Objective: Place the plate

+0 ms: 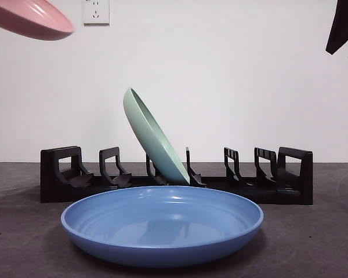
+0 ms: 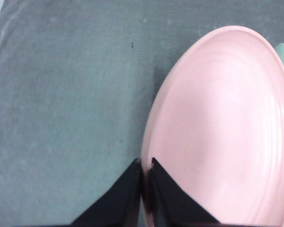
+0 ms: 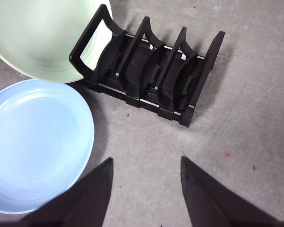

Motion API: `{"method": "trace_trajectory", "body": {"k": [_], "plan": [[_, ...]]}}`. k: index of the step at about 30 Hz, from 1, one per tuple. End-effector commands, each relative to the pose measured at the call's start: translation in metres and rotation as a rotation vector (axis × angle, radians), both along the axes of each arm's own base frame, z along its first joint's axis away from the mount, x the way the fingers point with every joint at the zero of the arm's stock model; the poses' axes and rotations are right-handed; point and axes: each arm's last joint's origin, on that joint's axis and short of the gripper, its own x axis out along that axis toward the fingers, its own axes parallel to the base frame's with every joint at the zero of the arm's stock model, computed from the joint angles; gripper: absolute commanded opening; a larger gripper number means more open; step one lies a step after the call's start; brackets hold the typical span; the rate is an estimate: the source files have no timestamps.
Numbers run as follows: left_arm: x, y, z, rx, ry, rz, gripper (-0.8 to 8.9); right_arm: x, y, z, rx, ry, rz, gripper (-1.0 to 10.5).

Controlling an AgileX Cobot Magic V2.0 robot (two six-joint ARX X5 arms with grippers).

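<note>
Left gripper [image 2: 144, 165]: clenching on the rim of the pink plate [image 2: 222, 127], jaws pressed to either side of the edge; it is holding the plate high in the air, showing at the front view's upper left corner, well above the table.
Right gripper [image 3: 144, 163]: hanging released, jaws partly open, above bare table near the rack's end; nothing is sitting between them.
Table [image 1: 313, 243]: grey, matte, cloth-like, with small specks.
Room: plain white wall behind, a white socket [image 1: 95, 11] showing high on it.
Rack [image 1: 174, 174]: black, long and low, with upright dividers forming slots.
Green plate [image 1: 153, 136]: smooth, round, leaning tilted in a middle slot of the rack.
Blue plate [image 1: 162, 223]: glossy, round, shallow, lying flat on the table just in front of the rack.
Open room: slots are standing free on both sides of the green plate; bare table is stretching past both rack ends.
</note>
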Motion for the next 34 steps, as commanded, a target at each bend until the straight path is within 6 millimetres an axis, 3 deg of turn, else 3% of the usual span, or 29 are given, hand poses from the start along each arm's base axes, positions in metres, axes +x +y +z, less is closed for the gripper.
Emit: {"method": "trace_trajectory", "body": {"k": [1,9,17,24,34], "plan": [[-0.024,0.003,-0.013,-0.082,-0.046,0.062,0.16,0.001,0.001,0.003,0.000,-0.019,0.009,2.2],[-0.068,0.006,-0.079,-0.336,-0.015,0.160,0.16,0.001,0.001,0.003,0.000,-0.018,0.009,2.2],[-0.075,0.003,-0.149,-0.569,0.112,0.224,0.16,0.001,0.001,0.003,0.000,-0.019,0.009,2.2],[-0.064,0.001,-0.174,-0.594,0.177,0.249,0.16,0.001,0.001,0.003,0.000,-0.022,0.010,2.2],[-0.041,-0.007,-0.182,-0.587,0.230,0.225,0.16,0.002,0.001,0.004,0.001,-0.037,0.014,2.2]]}}
